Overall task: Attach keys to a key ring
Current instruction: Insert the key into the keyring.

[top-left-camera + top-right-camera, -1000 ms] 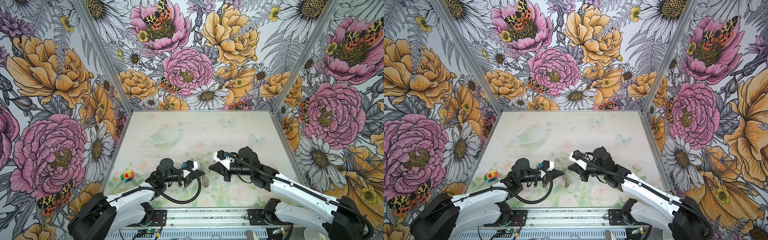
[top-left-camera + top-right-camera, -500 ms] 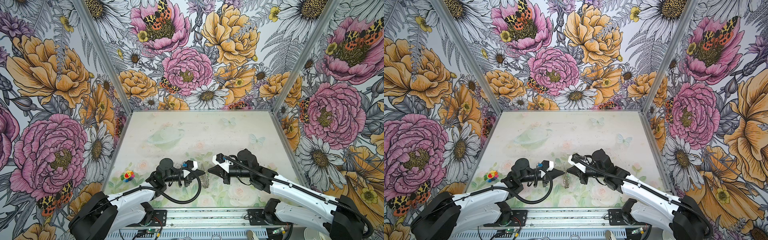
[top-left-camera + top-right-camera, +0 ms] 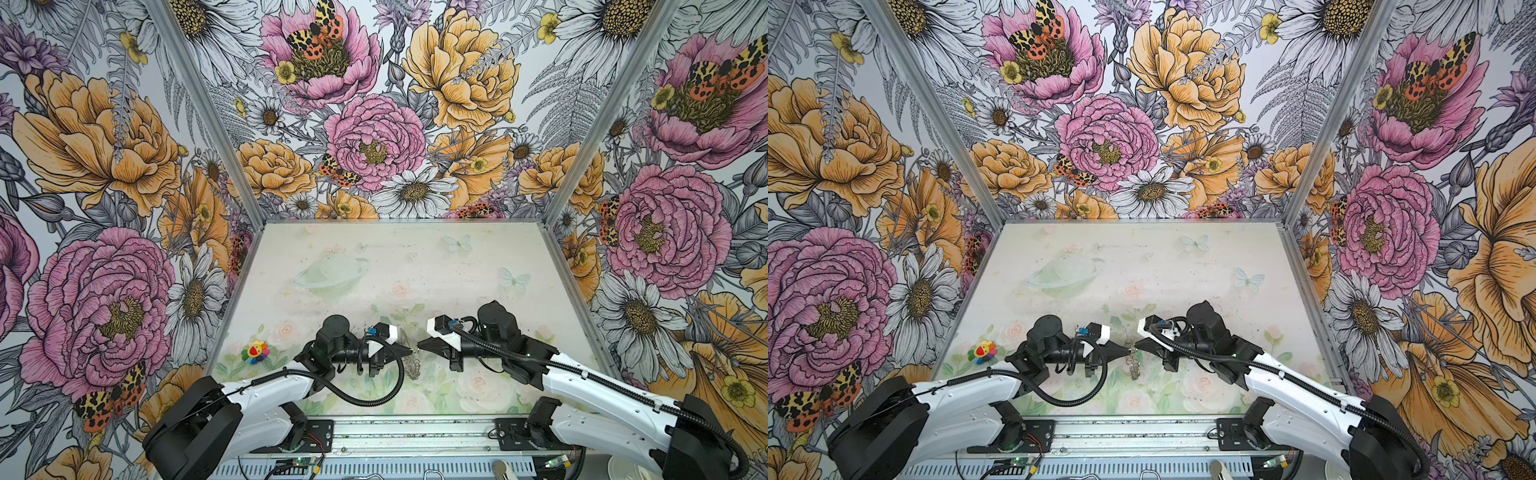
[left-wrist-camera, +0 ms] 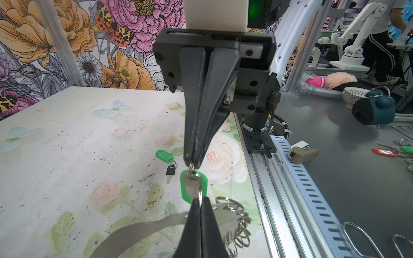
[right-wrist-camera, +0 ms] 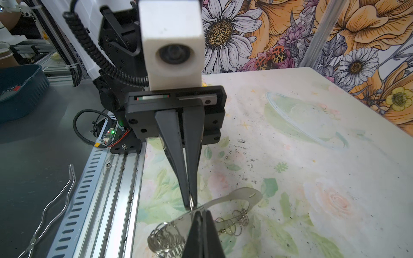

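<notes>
Along the bottom edge in a top view runs a slotted aluminium rail [image 3: 415,436] that carries both white-and-black arms. Just above it, at lower centre, the left fingers [image 3: 397,354] and the right fingers [image 3: 432,344] point at each other, tips almost touching. Both pairs are clenched tight.

In the left wrist view the left fingers rise from the bottom edge and pinch a silver wire loop. It sits at the lower end of a small green-tagged key [image 4: 193,184], a silver blade against a bright green oblong plastic tag. The loop looks like one of the key ring's own, though the tips hide the join. The right fingers come down from top centre and nip the little silver ring at the tag's upper end, so this key hangs between the two sets of tips, clear of the bench.

The flat grey horseshoe-shaped metal key ring [image 5: 248,196] sits right under those tips. Its silver wire rings [image 4: 237,223] are bunched at lower right of centre.

Beyond, at mid-frame just left of the right fingertips, a second green-tagged key [image 4: 166,157] lies flat on the bench.

Farther off, a multicoloured flower-shaped toy [image 3: 255,352] sits at the lower left of the pale, flower-printed bench [image 3: 415,270]. Bold floral walls [image 3: 374,137] fill the upper frame.
</notes>
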Tool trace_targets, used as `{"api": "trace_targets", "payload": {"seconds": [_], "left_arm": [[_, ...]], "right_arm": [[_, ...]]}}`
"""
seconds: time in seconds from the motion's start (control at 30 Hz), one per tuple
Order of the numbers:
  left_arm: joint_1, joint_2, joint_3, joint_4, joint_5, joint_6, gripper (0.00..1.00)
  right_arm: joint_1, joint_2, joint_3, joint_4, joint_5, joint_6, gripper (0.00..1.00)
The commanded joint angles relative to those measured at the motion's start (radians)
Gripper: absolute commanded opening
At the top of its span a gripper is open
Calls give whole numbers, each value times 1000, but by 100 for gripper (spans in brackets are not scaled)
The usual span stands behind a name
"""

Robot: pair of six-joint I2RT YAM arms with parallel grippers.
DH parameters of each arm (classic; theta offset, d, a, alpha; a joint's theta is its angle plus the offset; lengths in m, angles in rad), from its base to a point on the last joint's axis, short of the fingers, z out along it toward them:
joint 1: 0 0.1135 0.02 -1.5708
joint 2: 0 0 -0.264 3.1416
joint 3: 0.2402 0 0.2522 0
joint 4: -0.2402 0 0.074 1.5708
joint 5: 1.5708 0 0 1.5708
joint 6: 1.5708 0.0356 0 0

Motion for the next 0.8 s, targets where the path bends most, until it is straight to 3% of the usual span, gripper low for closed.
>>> {"api": "trace_targets", "payload": {"seconds": [0.0, 0.77], "left_arm": [[-6, 8, 29, 3, 51, -5, 0], [-5, 19, 40, -19, 84, -3, 0]], "right_arm": [[4, -11, 0, 29, -40, -44, 0], [4, 3, -3, 19, -96, -75, 0]]}}
